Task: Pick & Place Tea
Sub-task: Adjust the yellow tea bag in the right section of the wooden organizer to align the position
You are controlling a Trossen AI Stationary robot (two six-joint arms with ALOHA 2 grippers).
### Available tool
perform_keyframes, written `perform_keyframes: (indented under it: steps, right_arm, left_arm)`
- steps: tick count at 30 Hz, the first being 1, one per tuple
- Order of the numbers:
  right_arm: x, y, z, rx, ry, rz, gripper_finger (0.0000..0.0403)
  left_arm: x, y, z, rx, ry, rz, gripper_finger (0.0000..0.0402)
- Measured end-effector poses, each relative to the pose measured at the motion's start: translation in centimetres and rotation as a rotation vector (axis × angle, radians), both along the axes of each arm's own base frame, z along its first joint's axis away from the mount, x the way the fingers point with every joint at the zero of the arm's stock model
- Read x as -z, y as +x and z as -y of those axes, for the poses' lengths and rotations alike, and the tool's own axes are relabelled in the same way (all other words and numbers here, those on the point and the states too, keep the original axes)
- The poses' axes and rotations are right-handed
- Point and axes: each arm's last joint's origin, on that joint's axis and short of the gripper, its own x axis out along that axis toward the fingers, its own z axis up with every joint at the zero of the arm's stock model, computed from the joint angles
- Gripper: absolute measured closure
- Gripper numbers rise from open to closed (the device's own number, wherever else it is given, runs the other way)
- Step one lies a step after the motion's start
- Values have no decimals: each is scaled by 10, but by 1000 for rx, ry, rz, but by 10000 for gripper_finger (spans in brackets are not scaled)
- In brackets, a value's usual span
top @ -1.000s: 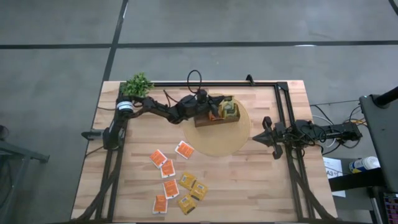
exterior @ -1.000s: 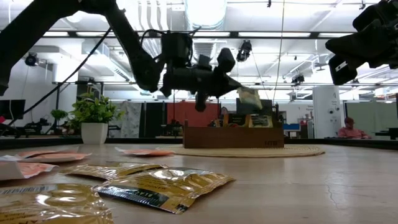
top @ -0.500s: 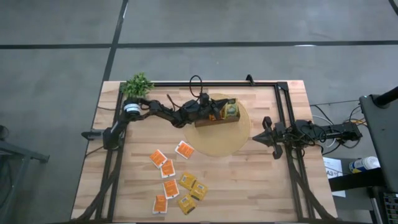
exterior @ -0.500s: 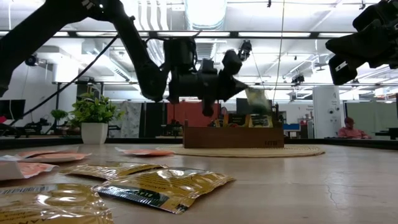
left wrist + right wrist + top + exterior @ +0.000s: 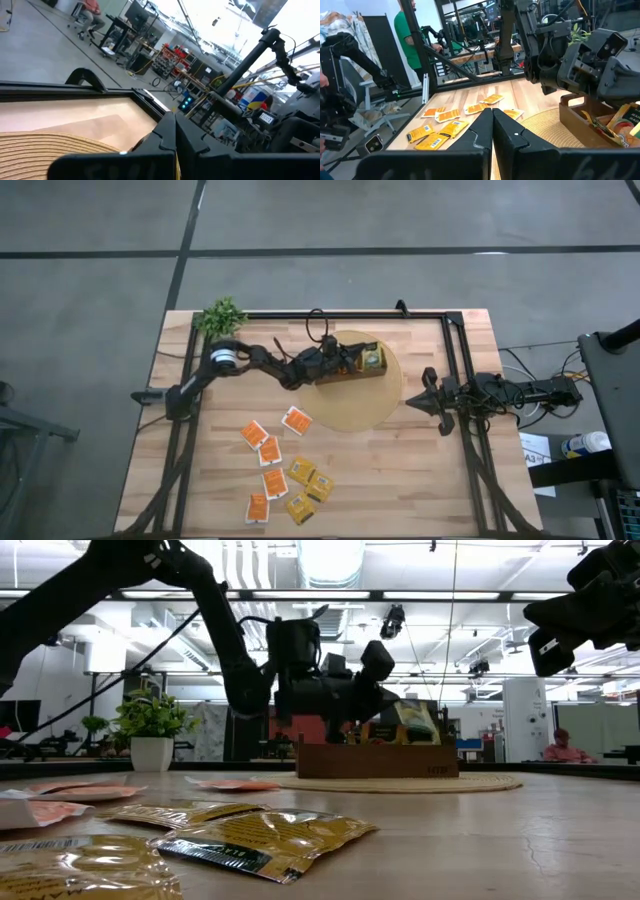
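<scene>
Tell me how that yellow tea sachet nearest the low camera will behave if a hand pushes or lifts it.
The yellow sachet looks crinkled and puffy, so it will probably flex and sag rather than stay stiff. Its glossy foil suggests a slippery surface; pushed, it would likely skid across the wooden table. It lies flat and thin, so rolling or tipping seems unlikely, but catching its low edge may be hard.

Orange-and-white and yellow tea sachets point(image 5: 283, 475) lay flat and scattered well apart from the wooden box point(image 5: 345, 374), where several more stood upright.

Green sachet point(image 5: 414, 721) above wooden box point(image 5: 378, 761)
</scene>
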Motion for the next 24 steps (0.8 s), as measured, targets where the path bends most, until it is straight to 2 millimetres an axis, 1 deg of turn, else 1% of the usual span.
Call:
perform_keyframes:
  steps: [4,8,20,24]
  right_arm:
    - [0,0,0,0,0,0,394]
    - [0,0,0,0,0,0,394]
    - [0,0,0,0,0,0,394]
    - [0,0,0,0,0,0,394]
  left_arm:
    - [5,8,-1,4,5,14,401]
    - [2,14,0,45,23,24,401]
    - [6,14,0,50,24,-19,401]
    - [8,15,0,46,41,-44,392]
